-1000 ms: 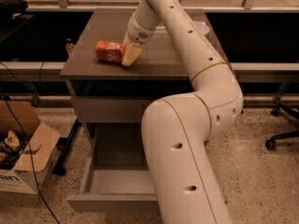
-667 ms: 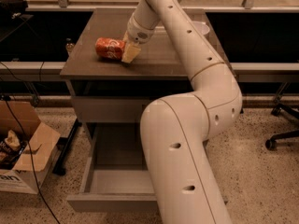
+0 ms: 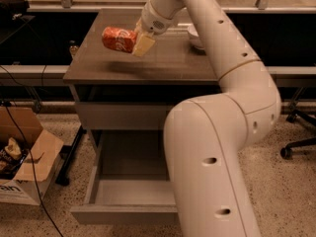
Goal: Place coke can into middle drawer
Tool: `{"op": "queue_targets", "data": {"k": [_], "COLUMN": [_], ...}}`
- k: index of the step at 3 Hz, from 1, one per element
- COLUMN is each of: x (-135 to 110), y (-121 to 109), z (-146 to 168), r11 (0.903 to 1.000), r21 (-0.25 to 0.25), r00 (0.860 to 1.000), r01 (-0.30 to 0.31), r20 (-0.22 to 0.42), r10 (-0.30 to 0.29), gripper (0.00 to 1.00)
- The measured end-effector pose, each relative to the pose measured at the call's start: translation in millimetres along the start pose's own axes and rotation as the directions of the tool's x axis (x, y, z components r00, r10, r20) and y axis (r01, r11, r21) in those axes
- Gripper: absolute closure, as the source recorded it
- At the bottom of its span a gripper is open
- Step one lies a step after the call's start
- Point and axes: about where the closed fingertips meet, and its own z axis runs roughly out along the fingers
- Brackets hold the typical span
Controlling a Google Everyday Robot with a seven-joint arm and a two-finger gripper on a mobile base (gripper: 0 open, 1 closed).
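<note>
Clasping coke can [image 3: 118,38], pincer [image 3: 138,42] over cabinet [image 3: 173,65]

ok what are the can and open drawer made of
The coke can, held by the gripper above the cabinet top: probably thin metal, glossy red print, slightly dented. The middle drawer: matte grey, painted metal or laminate, cannot tell which.
</note>
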Motion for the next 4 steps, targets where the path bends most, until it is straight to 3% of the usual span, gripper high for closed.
{"op": "queue_targets", "data": {"k": [1,2,3,4], "x": [-4.0,-2.3,9.2,32.1], "y": [18.7,47.2,93.7,151.9], "z": [-38.0,-89.6,-117.0,-113.4], "r11": [0.9999,0.9979,0.9925,0.9760], "r21": [0.010,0.057,0.045,-0.028], "r00": [1.000,0.999,0.993,0.973], "r01": [0.014,-0.031,-0.114,-0.216], "r20": [-0.001,-0.004,-0.032,-0.087], "r10": [-0.014,0.032,0.115,0.213], "gripper": [1.00,1.00,1.00,1.00]}}
